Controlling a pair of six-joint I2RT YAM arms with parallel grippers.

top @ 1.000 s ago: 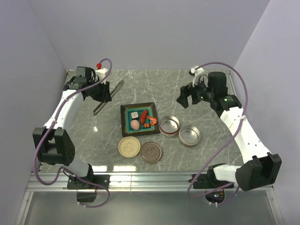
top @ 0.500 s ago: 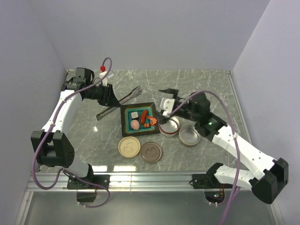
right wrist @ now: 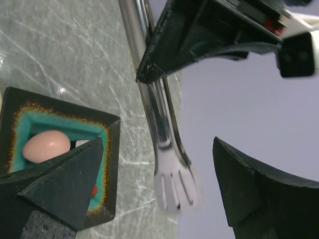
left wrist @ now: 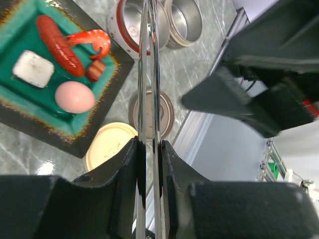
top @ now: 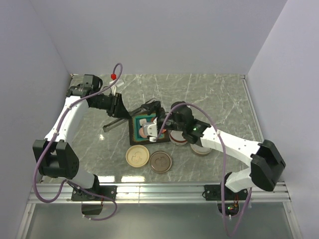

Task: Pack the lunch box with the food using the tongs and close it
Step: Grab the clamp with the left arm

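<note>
My left gripper [left wrist: 149,144] is shut on the slim silver tongs [left wrist: 148,89], pinching both arms near their middle; in the top view this gripper [top: 117,106] stands left of the tray. My right gripper [right wrist: 159,191] is open, and the slotted tip of the tongs [right wrist: 177,186] hangs between its fingers, touching neither. The food lies on the teal tray [left wrist: 55,117]: a pink egg [left wrist: 75,97], a white cube [left wrist: 32,68], a sausage [left wrist: 60,44] and a shrimp [left wrist: 93,37]. The round steel lunch box [left wrist: 130,22] stands open beside the tray.
A second steel bowl [left wrist: 185,17] sits next to the lunch box. A cream lid [top: 137,155] and a brown lid [top: 160,162] lie in front of the tray. The right arm [top: 224,142] crosses over both bowls. Walls close in on the left and right.
The right arm has swung from the back right across to the tray, its open jaws now around the tongs' tip. The left gripper has carried the tongs slightly right.
</note>
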